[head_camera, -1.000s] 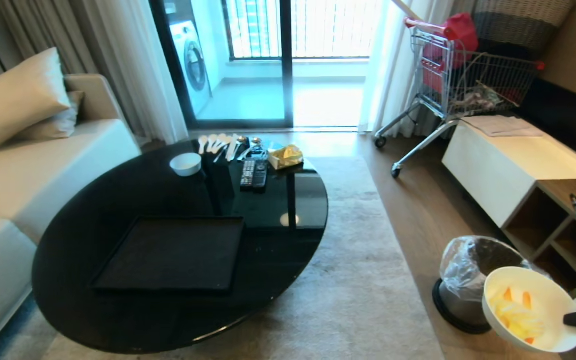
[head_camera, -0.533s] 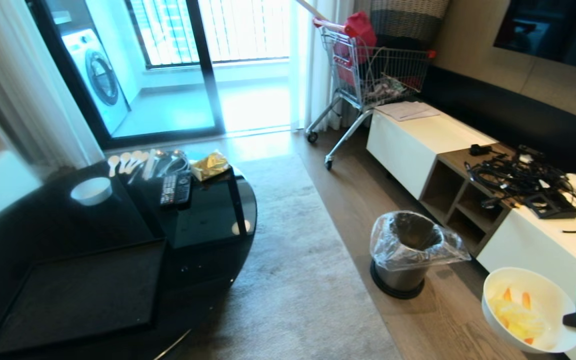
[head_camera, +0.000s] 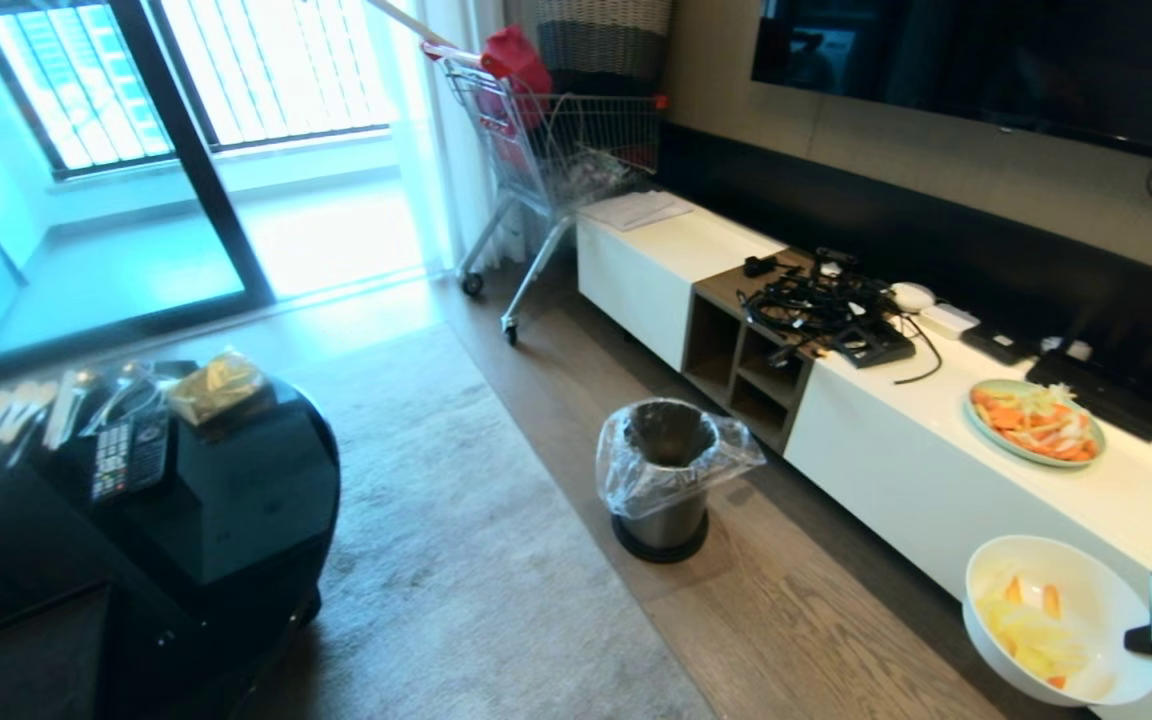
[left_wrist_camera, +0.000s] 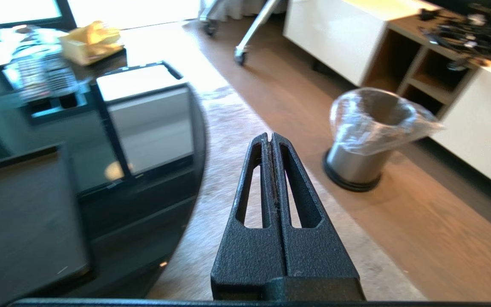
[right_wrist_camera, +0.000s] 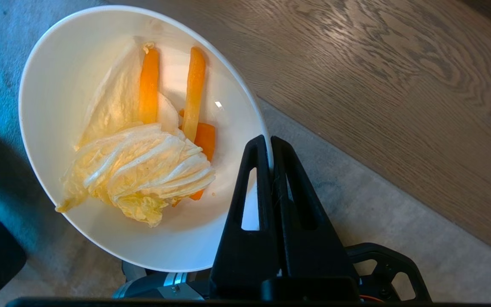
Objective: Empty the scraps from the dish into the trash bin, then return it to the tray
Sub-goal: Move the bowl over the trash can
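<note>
My right gripper (right_wrist_camera: 270,143) is shut on the near rim of the dish (right_wrist_camera: 58,85), a glossy cream-white bowl held in the air and slightly tilted. Pale-yellow leaves and orange strips, the scraps (right_wrist_camera: 143,170), lie inside it. In the head view the dish (head_camera: 1101,600) hangs at the lower right, over the wooden floor, with the gripper (head_camera: 1141,638) at its right side. The steel trash bin (head_camera: 664,480) with a clear liner stands on the floor, ahead and to the left of the dish. The black tray (left_wrist_camera: 19,221) lies on the round table. My left gripper (left_wrist_camera: 271,137) is shut and empty.
A long white TV cabinet (head_camera: 896,470) runs along the right wall, bearing tangled cables (head_camera: 816,305) and a pale-green plate (head_camera: 1036,420) of vegetables. A shopping cart (head_camera: 546,150) stands at the back. The black round table (head_camera: 236,500) sits left on a grey rug (head_camera: 456,520).
The whole view has swung to the right, so the camera has turned. The trash bin now shows near the picture's middle. The dish stays in my right gripper at the same spot in the picture.
</note>
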Controlling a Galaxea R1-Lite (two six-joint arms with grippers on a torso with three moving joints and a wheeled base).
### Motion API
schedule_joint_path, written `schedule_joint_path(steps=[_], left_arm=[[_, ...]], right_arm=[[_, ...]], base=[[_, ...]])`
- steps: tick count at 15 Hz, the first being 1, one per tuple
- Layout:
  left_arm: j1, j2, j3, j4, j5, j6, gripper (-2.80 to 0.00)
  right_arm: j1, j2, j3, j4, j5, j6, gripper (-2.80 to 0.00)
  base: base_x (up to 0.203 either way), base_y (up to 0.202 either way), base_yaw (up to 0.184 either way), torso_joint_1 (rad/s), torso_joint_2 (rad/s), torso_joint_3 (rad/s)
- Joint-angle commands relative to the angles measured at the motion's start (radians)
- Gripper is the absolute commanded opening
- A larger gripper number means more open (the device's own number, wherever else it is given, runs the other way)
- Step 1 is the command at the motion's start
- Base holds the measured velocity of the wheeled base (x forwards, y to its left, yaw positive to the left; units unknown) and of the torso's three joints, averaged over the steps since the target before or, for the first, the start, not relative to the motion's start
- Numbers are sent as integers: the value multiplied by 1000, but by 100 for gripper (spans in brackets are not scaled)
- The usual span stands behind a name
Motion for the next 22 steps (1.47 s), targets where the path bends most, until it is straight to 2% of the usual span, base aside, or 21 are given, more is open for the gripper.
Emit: schedule_joint_path(steps=[1,6,14,22], left_arm=[[0,0,0,0,1,-1,-280],[0,0,0,0,1,-1,-280],[0,0,0,0,1,-1,-280],[0,0,0,0,1,-1,-280]], right_arm=[[0,2,8,2,0,0,-280],[1,-1,13,-5,0,-4,-280],[1,0,7,-12,-2,-9,-280],[1,16,-4,-15,-2,-49,-280]], base=[[1,10,-170,2,7,2],[1,9,-140,1,1,3],[0,0,0,0,0,0],[0,0,0,0,0,0]])
